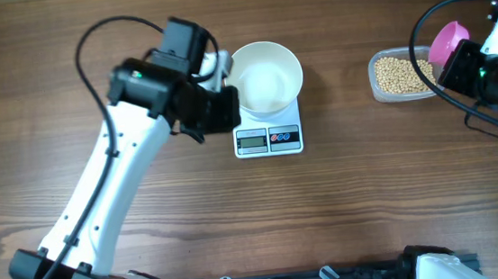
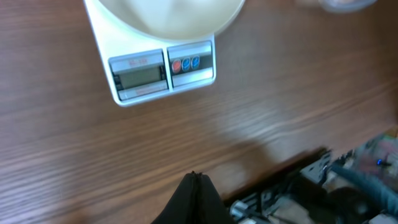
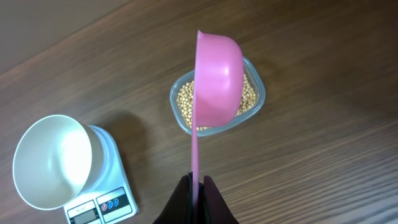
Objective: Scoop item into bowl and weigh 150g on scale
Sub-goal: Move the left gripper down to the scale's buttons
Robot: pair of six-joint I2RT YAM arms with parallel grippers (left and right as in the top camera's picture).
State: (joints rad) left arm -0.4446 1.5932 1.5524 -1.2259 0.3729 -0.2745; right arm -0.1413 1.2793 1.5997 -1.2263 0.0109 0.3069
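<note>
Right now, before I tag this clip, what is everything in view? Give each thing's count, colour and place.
round white bowl: one, white, sitting on the scale, no beans visible inside
flat square digital kitchen scale: one, white with grey display, table centre
clear rounded-rectangular plastic tub: one, transparent, right of the scale
small round beans: many, tan, inside the tub
pink plastic scoop: one, pink, at the tub's right end, handle in the right gripper
wooden table: one, brown, under everything
left gripper: one, black, shut and empty, by the bowl's left side
right gripper: one, black, shut on the scoop handle
</note>
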